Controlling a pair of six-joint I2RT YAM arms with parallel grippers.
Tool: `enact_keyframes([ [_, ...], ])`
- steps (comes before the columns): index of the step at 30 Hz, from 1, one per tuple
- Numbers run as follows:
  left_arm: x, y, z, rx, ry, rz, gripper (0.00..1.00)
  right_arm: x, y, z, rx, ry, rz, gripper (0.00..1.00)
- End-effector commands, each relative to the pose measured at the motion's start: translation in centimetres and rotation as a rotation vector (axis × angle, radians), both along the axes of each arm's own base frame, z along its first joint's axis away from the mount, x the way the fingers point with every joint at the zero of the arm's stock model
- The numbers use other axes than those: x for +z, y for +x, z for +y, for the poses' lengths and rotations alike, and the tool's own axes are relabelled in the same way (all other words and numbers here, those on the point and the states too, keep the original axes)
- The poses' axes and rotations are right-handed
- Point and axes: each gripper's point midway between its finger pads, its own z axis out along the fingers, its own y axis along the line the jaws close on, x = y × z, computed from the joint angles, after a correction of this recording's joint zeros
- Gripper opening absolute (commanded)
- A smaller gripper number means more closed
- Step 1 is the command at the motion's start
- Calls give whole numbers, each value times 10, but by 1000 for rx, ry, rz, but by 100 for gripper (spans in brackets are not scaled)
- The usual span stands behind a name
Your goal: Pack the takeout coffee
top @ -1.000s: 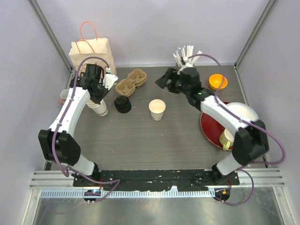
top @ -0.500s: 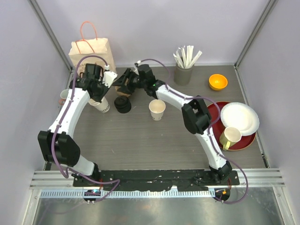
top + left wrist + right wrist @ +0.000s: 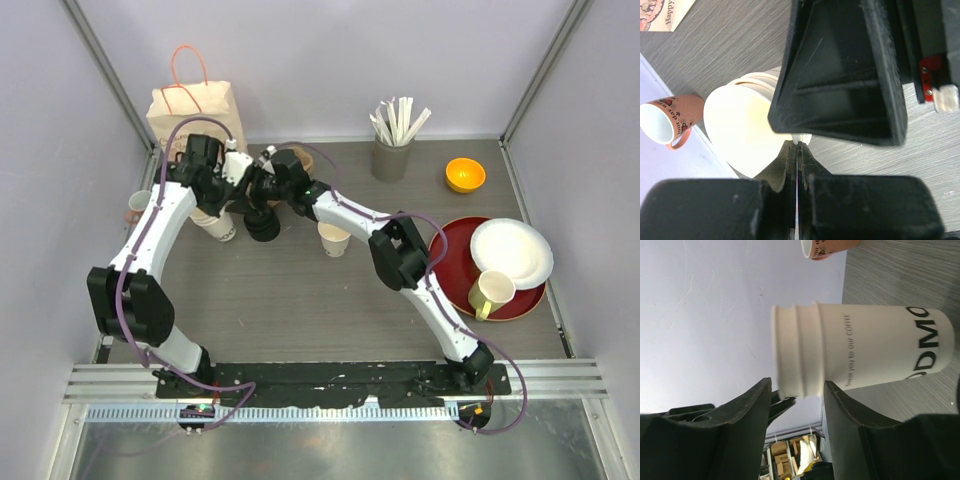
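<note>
The takeout coffee, a single cream paper cup [image 3: 336, 239] with no lid, stands open in the middle of the table, apart from both grippers. My left gripper [image 3: 212, 198] is shut on the rim of the top cup of the nested cup stack [image 3: 220, 230], as the left wrist view [image 3: 797, 145] shows over the stack [image 3: 745, 125]. My right gripper [image 3: 243, 190] reaches across to the same stack. In the right wrist view it is open [image 3: 797, 387], with a jaw on each side of the rim end of the stack [image 3: 865, 350].
A pile of black lids [image 3: 262, 225] sits beside the stack. A pink mug [image 3: 138, 205] stands at the left edge. A paper bag [image 3: 195, 105] is at the back left, a stirrer holder [image 3: 392, 155], orange bowl [image 3: 465, 175] and red plate [image 3: 455, 275] at the right.
My right arm has swung from the stirrer holder far across to the left, to the cup stack beside my left gripper. The left gripper has stayed at the stack.
</note>
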Motion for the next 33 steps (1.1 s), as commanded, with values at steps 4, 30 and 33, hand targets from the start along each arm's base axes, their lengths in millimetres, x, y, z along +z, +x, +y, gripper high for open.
enact_keyframes([
  [4,24,20,-4,12,-24,-101,0,-8,5,-1,-11,12,56,50],
  [30,5,21,11,10,66,-126,0,-14,6,-1,-18,17,36,50],
  [33,7,22,9,18,51,-129,0,-25,6,0,-15,12,74,47],
])
